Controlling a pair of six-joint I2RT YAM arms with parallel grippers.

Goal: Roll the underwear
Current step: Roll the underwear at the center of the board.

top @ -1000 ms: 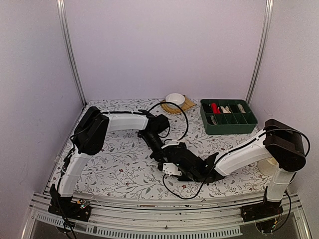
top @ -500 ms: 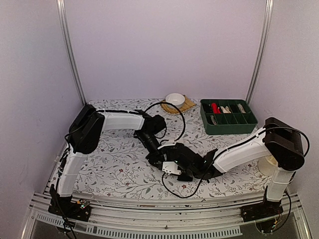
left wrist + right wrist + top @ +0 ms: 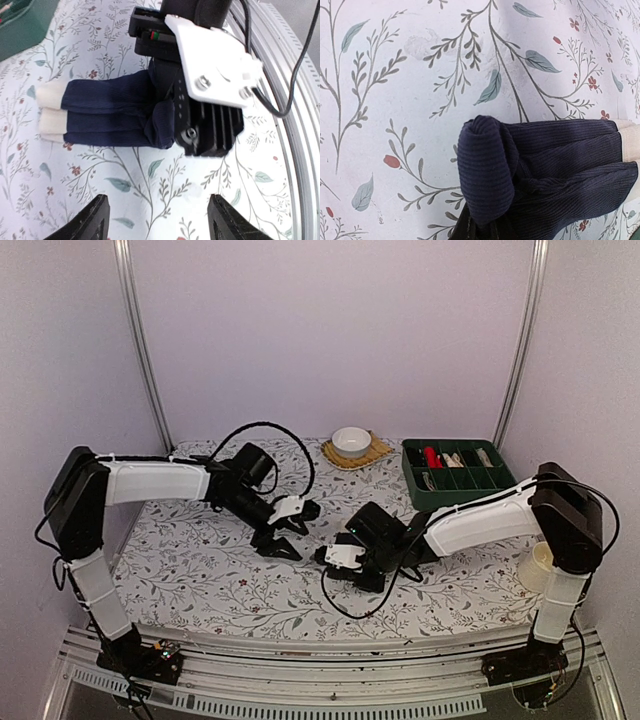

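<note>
Clamping right gripper (image 3: 162,117) on the thick rolled end of soft, limp, light-looking underwear (image 3: 105,107), likely best hold right there, left gripper (image 3: 155,220) gaping nearby.

2 arms: left arm (image 3: 150,480), right arm (image 3: 480,525). 2 hands: left hand (image 3: 285,537), right hand (image 3: 335,560). Underwear (image 3: 110,112): 1 dark bundle w/ 2 cream ends; can't tell if 1 garment or 2. 1 white bowl (image 3: 351,440) on 1 woven mat (image 3: 377,452). 1 green divided tray (image 3: 455,499), 1 red item (image 3: 432,456) inside, rest too small to count. 1 pale cup-like thing (image 3: 536,566). 1 bench (image 3: 200,570).
</note>
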